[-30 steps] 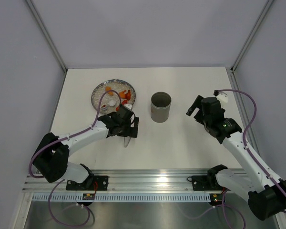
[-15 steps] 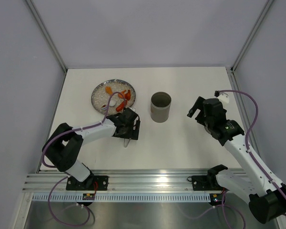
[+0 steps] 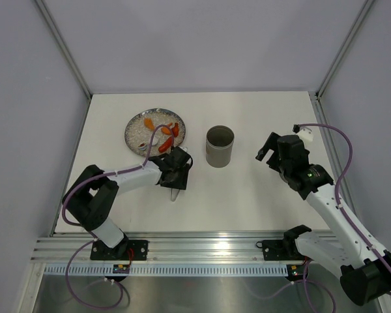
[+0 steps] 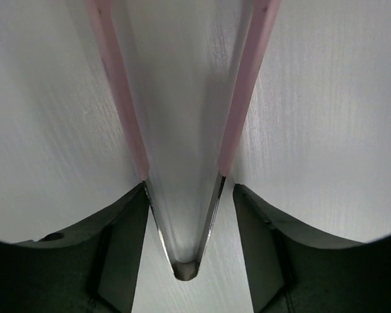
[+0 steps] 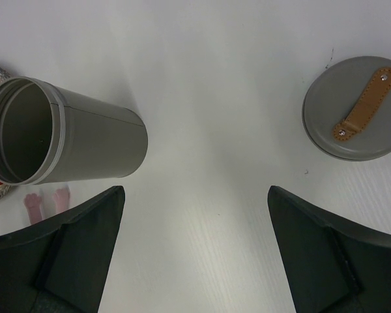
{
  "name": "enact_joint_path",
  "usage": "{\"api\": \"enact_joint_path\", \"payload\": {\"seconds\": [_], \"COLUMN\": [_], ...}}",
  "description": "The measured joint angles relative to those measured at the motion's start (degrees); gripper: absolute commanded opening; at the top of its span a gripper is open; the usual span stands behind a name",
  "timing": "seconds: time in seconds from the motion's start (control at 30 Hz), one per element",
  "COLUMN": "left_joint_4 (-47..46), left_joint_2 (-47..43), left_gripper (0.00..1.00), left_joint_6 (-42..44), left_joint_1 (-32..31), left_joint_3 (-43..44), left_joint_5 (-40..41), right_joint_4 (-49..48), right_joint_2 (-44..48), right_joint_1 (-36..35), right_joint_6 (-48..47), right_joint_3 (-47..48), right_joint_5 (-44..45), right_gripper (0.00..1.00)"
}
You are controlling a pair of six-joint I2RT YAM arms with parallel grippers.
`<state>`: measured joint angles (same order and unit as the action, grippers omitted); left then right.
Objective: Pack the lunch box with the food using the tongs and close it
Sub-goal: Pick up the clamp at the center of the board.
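Observation:
The pale pink tongs (image 4: 120,98) lie flat on the white table, their joined metal end pointing toward the camera in the left wrist view. My left gripper (image 4: 189,189) straddles them near that end. Its left finger touches one arm and a thin gap shows at the other. From above, this gripper (image 3: 176,171) sits just below the plate, with the tongs' end (image 3: 173,194) poking out. The grey lunch box (image 3: 219,146) stands open in the middle. Orange and red food (image 3: 171,130) lies on the plate. My right gripper (image 3: 267,149) hovers open and holds nothing.
The speckled plate (image 3: 138,127) sits at the back left. A flat grey lid with a tan strap (image 5: 355,107) lies on the table to the right of the lunch box (image 5: 85,140). The tongs' pink tips (image 5: 32,203) show beside the box.
My left gripper has dropped lower over the tongs and its jaws have narrowed around them. The right arm has barely moved.

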<state>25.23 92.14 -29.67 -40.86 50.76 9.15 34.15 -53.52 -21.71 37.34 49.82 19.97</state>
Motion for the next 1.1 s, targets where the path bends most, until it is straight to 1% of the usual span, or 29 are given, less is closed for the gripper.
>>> {"api": "enact_joint_path", "payload": {"seconds": [0.07,0.13,0.2,0.27,0.33,0.4,0.5,0.6,0.7,0.77,0.83,0.87,0.93,0.97,1.0,1.1], "left_joint_4": [0.0,0.0,0.0,0.1,0.6,1.2,1.9,1.8,1.8,1.8,1.9,2.0,2.4,2.8,3.4,7.5], "left_joint_2": [0.2,0.4,0.6,0.7,0.9,1.2,1.5,1.7,2.1,2.4,2.9,3.1,3.4,3.4,3.4,3.0], "left_gripper": [0.51,0.53,0.60,0.70,0.73,0.73,0.66,0.63,0.56,0.45,0.38,0.31,0.23,0.15,0.11,0.00], "left_joint_6": [0.2,0.2,0.1,0.1,-0.1,-0.2,-0.4,-0.7,-1.3,-2.2,-3.2,-3.5,-4.2,-4.5,-4.8,-4.6], "left_joint_1": [0.0,0.0,0.0,0.0,0.0,-0.1,-0.1,-0.3,-1.0,-1.3,-1.7,-1.8,-1.9,-1.9,-1.9,-1.9], "left_joint_3": [0.0,0.2,0.4,0.7,0.9,1.2,1.4,1.6,1.9,2.2,2.7,3.0,3.4,3.5,3.7,4.7], "left_joint_5": [0.2,0.2,0.3,0.3,0.9,1.9,2.9,3.1,3.5,3.9,4.5,4.7,4.9,5.1,5.4,7.2], "right_joint_4": [0.0,0.0,0.0,0.0,0.0,-0.1,-0.2,-0.5,-0.5,-0.5,-0.5,-0.5,-0.5,-0.5,-0.5,-0.5], "right_joint_2": [0.0,0.0,0.0,0.0,0.0,-0.1,-0.5,-0.9,-0.9,-0.9,-0.9,-0.9,-0.9,-0.9,-0.9,-0.8], "right_joint_1": [0.0,0.0,0.0,0.0,0.0,0.0,0.0,0.0,0.0,0.0,0.0,0.0,0.0,0.0,0.0,0.0], "right_joint_6": [0.1,0.2,0.2,0.2,0.2,0.2,0.4,0.5,0.5,0.5,0.6,0.7,0.7,0.8,0.9,0.9], "right_joint_3": [0.0,0.0,0.0,0.0,0.0,0.0,0.0,0.0,0.0,0.0,0.0,0.0,0.0,0.0,0.0,0.0], "right_joint_5": [0.1,0.1,0.1,0.1,0.1,0.1,0.0,0.0,0.0,0.0,0.0,0.0,-0.1,-0.1,-0.1,-0.1], "right_gripper": [1.00,0.99,0.99,0.99,0.99,0.99,0.99,0.99,0.99,0.99,0.99,1.00,0.99,0.99,0.99,0.99]}}
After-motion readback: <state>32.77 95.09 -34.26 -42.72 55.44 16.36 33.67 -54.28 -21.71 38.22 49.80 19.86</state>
